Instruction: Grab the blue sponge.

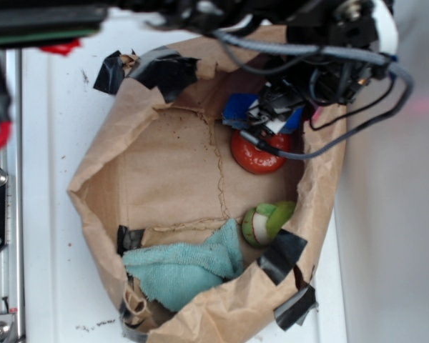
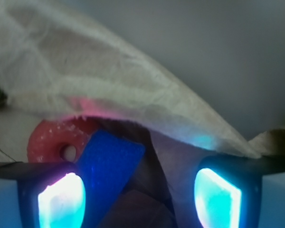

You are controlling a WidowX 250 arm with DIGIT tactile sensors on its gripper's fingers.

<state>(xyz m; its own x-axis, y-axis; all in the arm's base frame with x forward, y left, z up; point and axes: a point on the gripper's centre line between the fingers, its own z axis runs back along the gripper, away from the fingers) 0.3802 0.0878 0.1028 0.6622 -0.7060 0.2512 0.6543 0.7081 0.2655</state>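
The blue sponge (image 1: 236, 108) lies at the far right end of the brown paper bag (image 1: 104, 161), next to the red ring (image 1: 257, 156). My gripper (image 1: 272, 118) hangs right over the sponge and hides its middle. In the wrist view the sponge (image 2: 109, 161) stands between my fingers, close against the left finger (image 2: 61, 202), with a wide gap to the right finger (image 2: 217, 199). The gripper (image 2: 140, 202) is open. The red ring (image 2: 52, 142) shows behind the left finger.
A teal terry cloth (image 1: 186, 268) lies at the bag's near end. A green and white toy (image 1: 266, 223) sits by the right wall. Black tape (image 1: 282, 254) patches the rim. The bag's wall (image 2: 109, 80) leans over the gripper.
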